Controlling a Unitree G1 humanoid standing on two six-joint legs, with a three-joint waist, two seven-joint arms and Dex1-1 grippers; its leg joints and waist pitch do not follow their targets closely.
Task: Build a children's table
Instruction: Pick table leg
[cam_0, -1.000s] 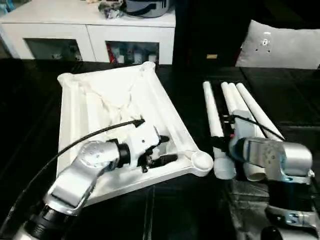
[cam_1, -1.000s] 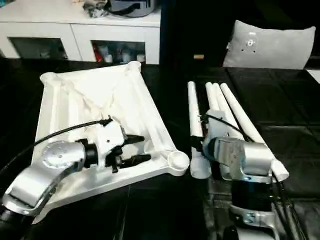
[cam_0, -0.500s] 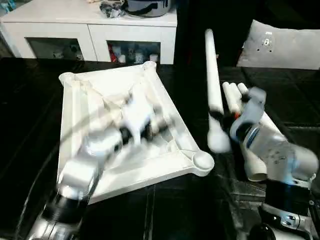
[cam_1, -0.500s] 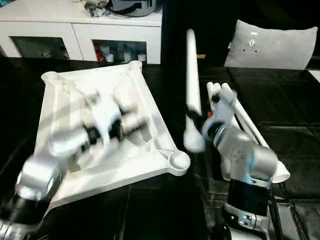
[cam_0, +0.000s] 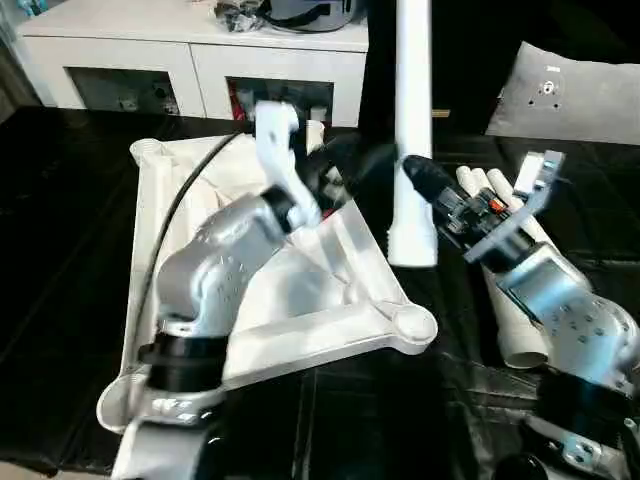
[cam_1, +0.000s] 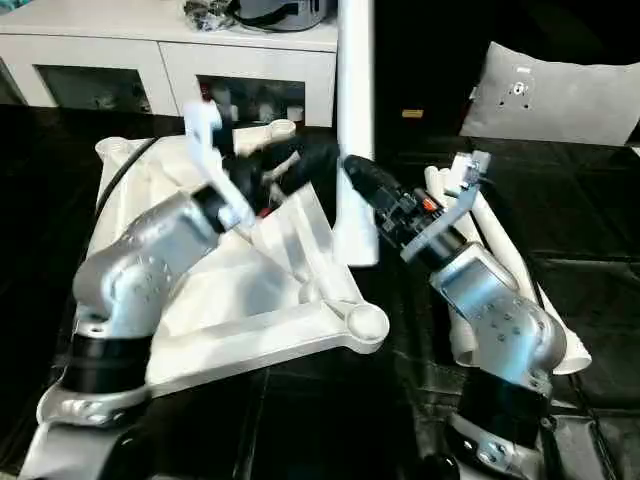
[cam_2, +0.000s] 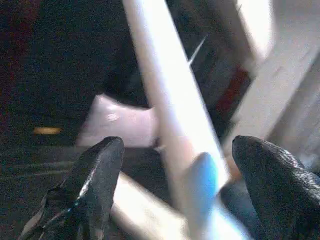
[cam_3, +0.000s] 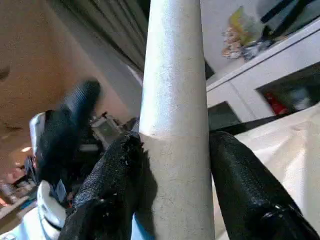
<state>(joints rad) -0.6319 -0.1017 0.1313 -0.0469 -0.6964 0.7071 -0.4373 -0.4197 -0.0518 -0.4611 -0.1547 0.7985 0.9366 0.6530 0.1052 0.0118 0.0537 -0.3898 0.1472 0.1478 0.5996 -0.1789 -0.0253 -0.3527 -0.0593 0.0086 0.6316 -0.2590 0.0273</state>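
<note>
While the right pincer (cam_3: 172, 165) is clamped on one table leg (cam_0: 412, 130), that leg stands nearly upright, its wide end hanging just above the dark counter (cam_0: 60, 250) at the right edge of the tabletop (cam_0: 330, 300); both black fingers (cam_3: 117, 185) press its sides in the right wrist view. Its upper end runs out of the top of the head views.

Just left of the leg, the left pincer (cam_2: 177, 165) is spread wide, its fingertips (cam_2: 97, 175) well apart with the leg seen between and beyond them, not touching either tip so far as can be told. That arm reaches up over the far part of the tabletop.

Upside down on the counter lies the tabletop, ribs up, with a round corner socket (cam_0: 413, 325) at its near right corner, below and slightly nearer than the lifted leg's end. To the right, three more legs (cam_0: 510, 320) lie side by side on the counter, partly under the right forearm.

At the far side stands a white cabinet (cam_0: 200, 60) with glass doors; coloured items sit inside its compartments, too small to tell what they are. A grey cushion (cam_0: 565, 95) rests far right.
</note>
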